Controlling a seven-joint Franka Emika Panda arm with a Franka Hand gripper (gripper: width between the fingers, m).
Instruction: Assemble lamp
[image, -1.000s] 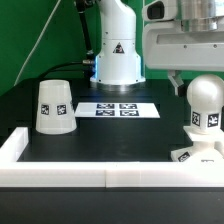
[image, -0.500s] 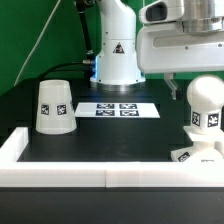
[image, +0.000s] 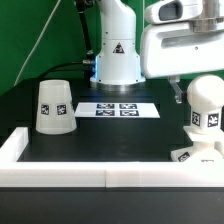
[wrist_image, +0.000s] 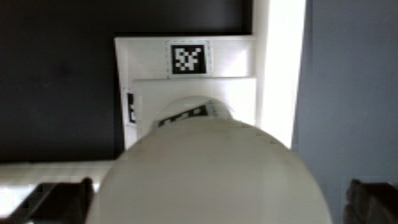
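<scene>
The lamp bulb (image: 205, 105) stands upright on the flat square base (image: 188, 156) at the exterior view's right, its ball head on top. My gripper (image: 204, 84) hangs just above the ball head, open, with one finger (image: 177, 88) showing beside it. In the wrist view the bulb (wrist_image: 214, 165) fills the space between my spread fingers (wrist_image: 64, 200), which stay apart from it, and the tagged base (wrist_image: 153, 85) lies below. The tapered shade (image: 54, 106) stands mouth down at the exterior view's left, far from my gripper.
The marker board (image: 118, 109) lies flat in the middle of the black table. The white robot pedestal (image: 117, 55) with a triangle sign stands behind it. A low white wall (image: 110, 176) borders the front and sides of the work area.
My gripper has shifted only slightly above the bulb. The bulb, base and shade have not moved.
</scene>
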